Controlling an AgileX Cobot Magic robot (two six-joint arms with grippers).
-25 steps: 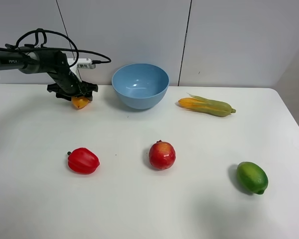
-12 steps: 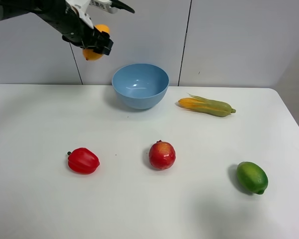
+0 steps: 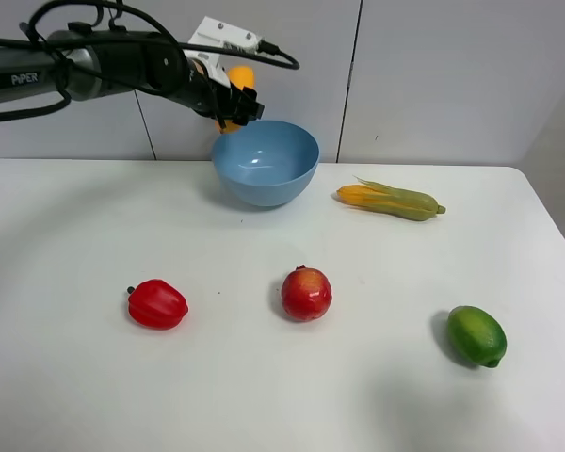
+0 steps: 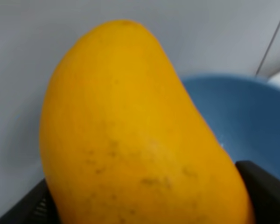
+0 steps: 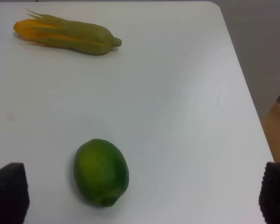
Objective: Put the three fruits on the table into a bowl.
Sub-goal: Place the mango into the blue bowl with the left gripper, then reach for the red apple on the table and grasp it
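My left gripper is shut on the orange-yellow mango and holds it in the air just above the back left rim of the light-blue bowl. In the left wrist view the mango fills the frame, with the bowl behind it. The red pomegranate sits at mid-table. The green lime lies at the front right. My right gripper is open and empty, hovering short of the lime. It does not show in the exterior view.
A red bell pepper lies at the front left. A corn cob lies to the right of the bowl and also shows in the right wrist view. The table's right edge is near the lime.
My left gripper has lifted the mango off the table at the back left and carried it up and to the right, to above the bowl's rim. Nothing else has moved.
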